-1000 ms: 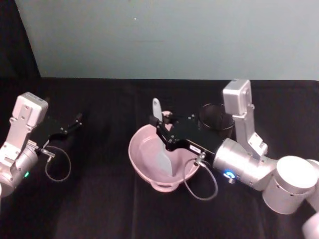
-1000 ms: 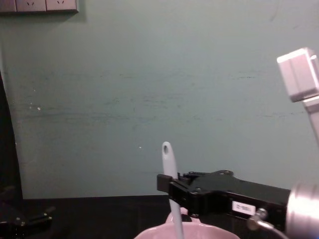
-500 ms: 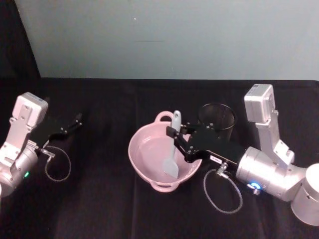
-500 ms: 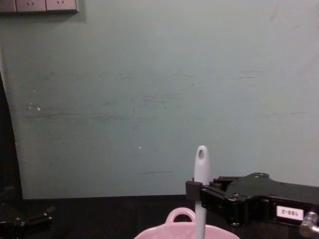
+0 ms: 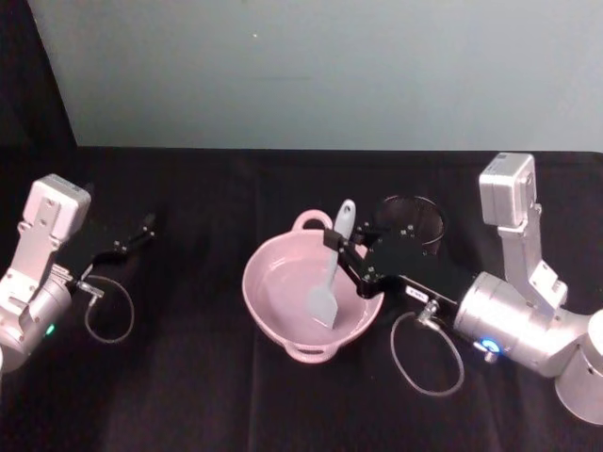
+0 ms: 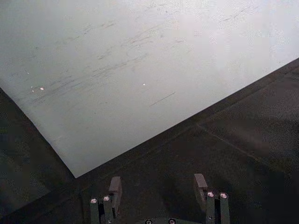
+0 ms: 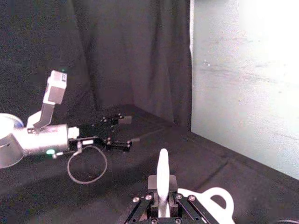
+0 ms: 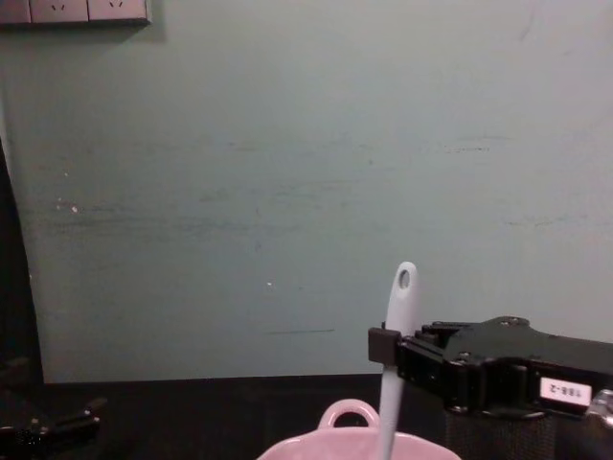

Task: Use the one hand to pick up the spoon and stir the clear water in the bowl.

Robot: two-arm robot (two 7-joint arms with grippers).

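Glossy pink bowl, matt black cloth

Tilted white spoon in pink bowl

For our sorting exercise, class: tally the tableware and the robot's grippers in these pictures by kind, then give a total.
Bowls: 1, pink bowl.
Spoons: 1, white spoon, blade down in the bowl.
Mesh cups: 1, black mesh cup.
Grippers: 2, right gripper holding the spoon, left gripper idle at the left.
Total: 5.
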